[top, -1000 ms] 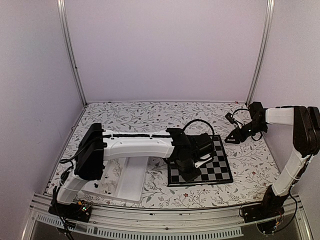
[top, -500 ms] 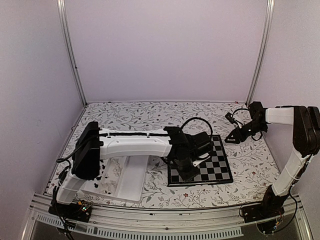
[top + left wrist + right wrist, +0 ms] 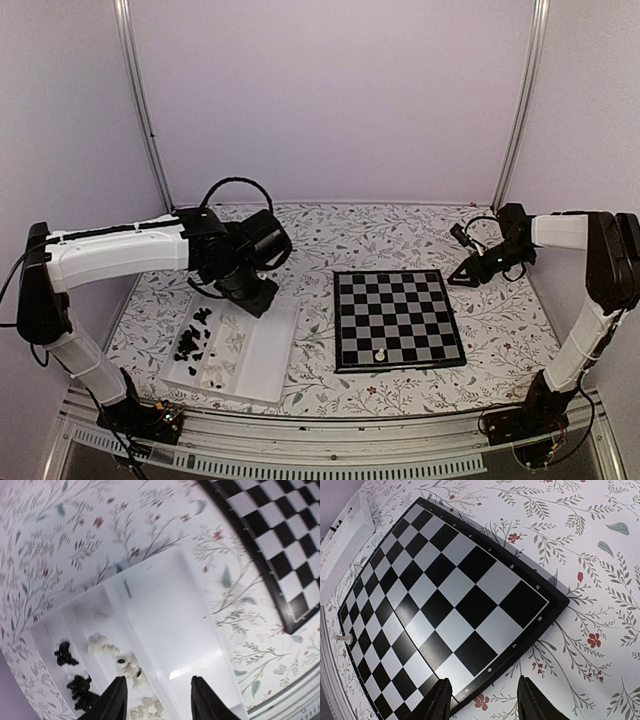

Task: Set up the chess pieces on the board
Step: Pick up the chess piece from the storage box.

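From above, you see the board (image 3: pixel 398 320) carrying a single white pawn (image 3: pixel 379 355) close to its near edge. The rest of the set, black pieces (image 3: pixel 190 338) and cream pieces (image 3: pixel 222 347), lies in the white compartment tray (image 3: pixel 265 355) left of the board. Your left gripper (image 3: pixel 256 296) hangs over that tray, about level with the board's far rows. Your right gripper (image 3: pixel 468 277) waits just off the board's far right corner. The left wrist camera shows its fingers (image 3: pixel 116 702) spread and empty above the tray's bare wide compartment, with the pieces in narrow slots on the side away from the board. The right wrist camera shows fingers (image 3: pixel 441 700) parted, holding nothing, over the floral cloth beside the board's corner. The step in hand looks like fetching the next piece: shift the left gripper away from the board onto one figure, descend, and pinch it alone.
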You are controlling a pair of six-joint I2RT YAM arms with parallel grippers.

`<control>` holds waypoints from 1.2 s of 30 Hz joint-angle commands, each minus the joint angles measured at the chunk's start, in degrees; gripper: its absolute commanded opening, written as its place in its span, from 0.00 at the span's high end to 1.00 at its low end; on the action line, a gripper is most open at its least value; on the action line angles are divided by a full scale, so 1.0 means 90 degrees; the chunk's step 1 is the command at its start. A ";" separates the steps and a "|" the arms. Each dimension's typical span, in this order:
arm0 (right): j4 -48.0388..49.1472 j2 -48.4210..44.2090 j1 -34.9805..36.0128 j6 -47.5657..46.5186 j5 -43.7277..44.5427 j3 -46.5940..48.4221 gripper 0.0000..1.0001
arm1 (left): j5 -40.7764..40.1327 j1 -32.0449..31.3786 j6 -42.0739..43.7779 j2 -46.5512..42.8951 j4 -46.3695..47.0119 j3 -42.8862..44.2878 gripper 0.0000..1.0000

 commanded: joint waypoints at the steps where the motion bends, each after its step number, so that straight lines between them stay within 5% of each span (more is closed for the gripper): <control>1: -0.0093 -0.0576 0.0068 0.0052 -0.0763 0.0212 0.53 | 0.0439 0.0508 -0.0789 -0.0599 -0.0150 -0.1145 0.57; 9: 0.0489 -0.1457 0.1080 -0.0066 -0.0009 -0.0290 0.52 | 0.1118 0.0607 -0.1058 -0.1167 -0.0249 -0.2170 0.65; 36: 0.0474 -0.1380 0.1107 -0.0210 -0.0080 -0.0412 0.52 | 0.1701 0.0283 -0.1375 -0.0719 0.0077 -0.3033 0.73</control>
